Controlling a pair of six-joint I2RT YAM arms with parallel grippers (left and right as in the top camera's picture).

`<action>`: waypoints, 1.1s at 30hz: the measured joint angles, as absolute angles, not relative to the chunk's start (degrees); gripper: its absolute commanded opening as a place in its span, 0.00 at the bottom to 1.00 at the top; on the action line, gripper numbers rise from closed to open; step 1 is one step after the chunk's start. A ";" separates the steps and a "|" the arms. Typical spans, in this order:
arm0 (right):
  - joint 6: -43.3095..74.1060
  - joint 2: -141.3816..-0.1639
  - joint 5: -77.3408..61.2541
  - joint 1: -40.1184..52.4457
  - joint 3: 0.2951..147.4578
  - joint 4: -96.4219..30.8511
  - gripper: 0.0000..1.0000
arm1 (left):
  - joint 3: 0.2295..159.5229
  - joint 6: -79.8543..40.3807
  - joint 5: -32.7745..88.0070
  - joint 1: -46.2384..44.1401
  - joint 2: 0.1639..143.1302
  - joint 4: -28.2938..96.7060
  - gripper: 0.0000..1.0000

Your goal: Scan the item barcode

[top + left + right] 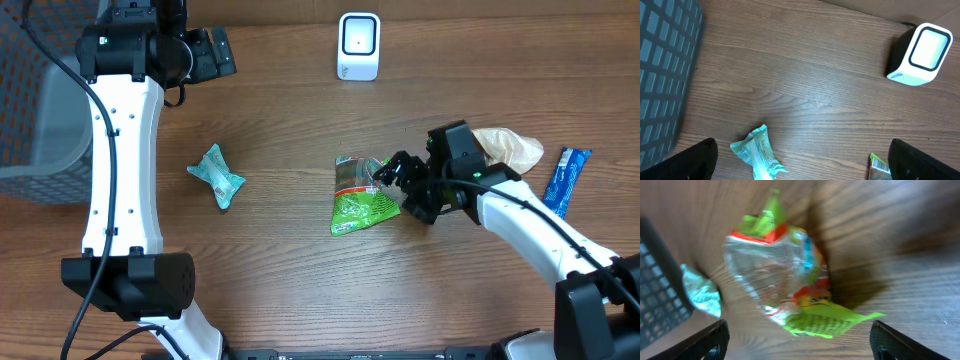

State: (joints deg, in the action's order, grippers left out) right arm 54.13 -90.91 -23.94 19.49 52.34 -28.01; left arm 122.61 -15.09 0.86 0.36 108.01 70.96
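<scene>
One green bag (358, 200) beside right gripper (393, 188)

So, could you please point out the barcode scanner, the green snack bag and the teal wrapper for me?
barcode scanner (359, 40), overhead view, on its front window.
green snack bag (358, 205), overhead view, on the green lower half of the bag.
teal wrapper (216, 176), overhead view, on the crumpled middle.

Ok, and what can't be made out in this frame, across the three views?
Barcode on the green bag: the right wrist view is blurred, and overhead it is too small.
Whether the right hand touches the bag: overhead, it overlaps the bag's edge.
The beige item: overhead, partly behind the right arm.
The blue packet: print too small overhead.
</scene>
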 measured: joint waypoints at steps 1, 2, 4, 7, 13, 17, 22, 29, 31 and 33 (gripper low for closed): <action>55.11 -90.91 -23.33 19.90 51.96 -28.01 0.93 | 122.63 -15.09 0.86 0.36 108.01 70.96 1.00; 56.75 -90.91 -22.28 20.86 51.37 -28.14 0.94 | 122.61 -15.09 0.89 0.36 108.01 70.96 1.00; 59.68 -90.91 -20.40 22.72 50.85 -28.10 0.94 | 122.61 -15.09 0.86 0.36 108.01 70.96 1.00; 64.01 -90.91 -16.16 26.24 50.78 -26.55 0.94 | 122.63 -15.09 0.86 0.36 108.01 70.96 1.00; 67.55 -91.02 -9.26 29.74 50.78 -25.32 0.91 | 122.61 -15.09 0.86 0.36 108.01 70.96 1.00; 68.38 -93.01 -6.74 30.92 50.76 -21.85 0.87 | 122.63 -15.09 0.86 0.36 108.01 70.96 1.00; 68.82 -96.64 -5.63 31.22 50.76 -18.92 0.82 | 122.63 -15.09 0.86 0.36 108.01 70.96 1.00; 68.60 -97.47 -5.58 31.22 50.76 -18.79 0.62 | 122.63 -15.09 0.86 0.36 108.01 70.94 1.00; 67.68 -97.47 -5.76 31.20 50.76 -18.52 0.61 | 122.63 -15.09 0.86 0.36 108.01 70.96 1.00; 65.14 -97.47 -6.74 31.07 50.78 -18.48 0.60 | 122.63 -15.09 0.86 0.36 108.01 70.96 1.00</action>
State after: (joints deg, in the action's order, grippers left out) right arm 65.14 -97.47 -6.74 31.07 50.78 -18.48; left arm 122.63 -15.09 0.86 0.36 108.01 70.96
